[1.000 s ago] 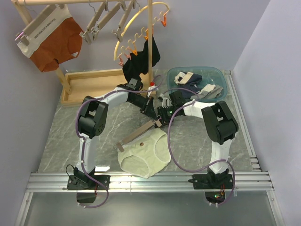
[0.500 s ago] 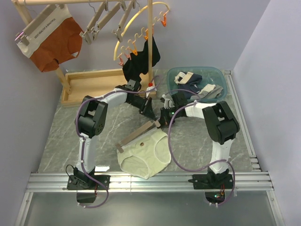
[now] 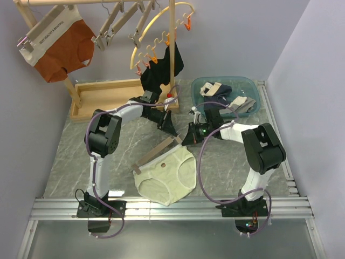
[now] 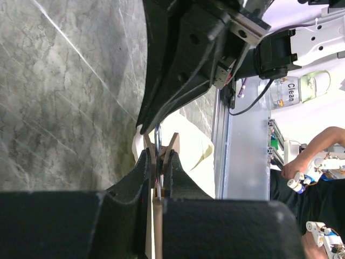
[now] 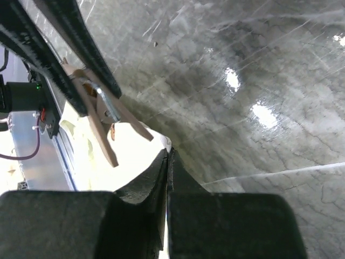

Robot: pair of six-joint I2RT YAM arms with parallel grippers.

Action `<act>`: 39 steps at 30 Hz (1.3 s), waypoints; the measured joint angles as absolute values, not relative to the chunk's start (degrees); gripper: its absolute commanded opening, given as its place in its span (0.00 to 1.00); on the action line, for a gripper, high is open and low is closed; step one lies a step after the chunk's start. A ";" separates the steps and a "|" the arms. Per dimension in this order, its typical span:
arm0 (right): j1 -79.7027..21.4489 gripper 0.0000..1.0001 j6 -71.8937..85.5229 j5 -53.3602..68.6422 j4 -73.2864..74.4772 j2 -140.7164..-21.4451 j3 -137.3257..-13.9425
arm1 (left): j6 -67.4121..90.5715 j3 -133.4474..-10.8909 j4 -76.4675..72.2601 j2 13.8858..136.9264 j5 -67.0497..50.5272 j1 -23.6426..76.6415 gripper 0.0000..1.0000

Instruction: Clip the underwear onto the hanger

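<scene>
1. The underwear [image 3: 164, 175] lay flat on the table [image 3: 75, 156], near the arms' bases.
2. The hanger [image 3: 156, 155] lay slantwise along its waistband.
3. The left gripper [image 3: 170, 129] was clamped on the hanger's far end, by a clip [image 4: 160, 147].
4. The right gripper [image 3: 190, 139] was clenched tight at the underwear's far corner, just beside that clip. Whether it pinched cloth could not be told.

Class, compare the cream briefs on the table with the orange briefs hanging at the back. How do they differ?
Colour: the cream briefs are pale yellow; the orange briefs are rust with a white lettered waistband. Pose: the cream briefs lie flat on the table, a wooden hanger across their waistband; the orange briefs hang up at the back left. Both are briefs.
</scene>
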State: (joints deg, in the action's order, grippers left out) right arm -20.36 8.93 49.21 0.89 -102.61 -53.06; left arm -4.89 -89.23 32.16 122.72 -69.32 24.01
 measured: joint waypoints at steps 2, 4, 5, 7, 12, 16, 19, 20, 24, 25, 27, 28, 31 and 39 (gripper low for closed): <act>-20.36 0.00 8.95 49.36 0.60 -102.17 -52.75 | -4.89 -89.23 32.14 122.72 -69.30 24.01 0.00; -20.36 0.00 8.95 49.52 0.12 -101.36 -52.36 | -4.89 -89.23 32.14 122.72 -69.30 24.01 0.00; -20.36 0.00 8.99 49.60 -0.03 -100.86 -52.10 | -4.89 -89.23 32.14 122.72 -69.25 23.97 0.00; -20.36 0.00 9.13 49.69 -0.21 -99.77 -51.68 | -4.95 -89.21 32.16 122.72 -69.14 23.90 0.00; -20.36 0.00 9.15 50.24 -0.84 -97.58 -51.03 | -5.52 -89.21 32.32 122.72 -69.08 23.77 0.00; -20.36 0.00 9.15 50.50 -0.95 -96.99 -51.03 | -6.61 -89.21 32.62 122.72 -69.10 23.68 0.00; -20.36 0.00 9.13 50.50 -0.93 -96.99 -51.03 | -7.60 -89.23 33.71 122.72 -69.17 23.68 0.00; -20.36 0.00 9.13 50.50 -0.93 -96.99 -51.03 | -7.92 -89.23 33.98 122.72 -69.19 23.68 0.00; -20.36 0.00 9.13 50.48 -0.91 -96.99 -51.05 | -8.82 -89.21 34.85 122.72 -69.21 23.68 0.00; -20.36 0.00 9.13 50.48 -0.91 -96.99 -51.05 | -8.99 -89.23 35.03 122.72 -69.21 23.68 0.00; -20.36 0.00 9.15 50.50 -0.91 -96.99 -51.09 | -9.39 -89.23 35.27 122.72 -69.19 23.68 0.00; -20.36 0.00 9.15 50.50 -0.91 -96.99 -51.11 | -9.41 -89.21 35.31 122.72 -69.19 23.68 0.00; -20.36 0.00 9.23 50.54 -0.91 -96.99 -51.27 | -9.39 -89.10 35.18 122.72 -69.19 23.70 0.00; -20.36 0.00 9.78 50.72 -0.91 -96.97 -51.86 | -9.47 -88.66 35.24 122.72 -69.12 23.79 0.00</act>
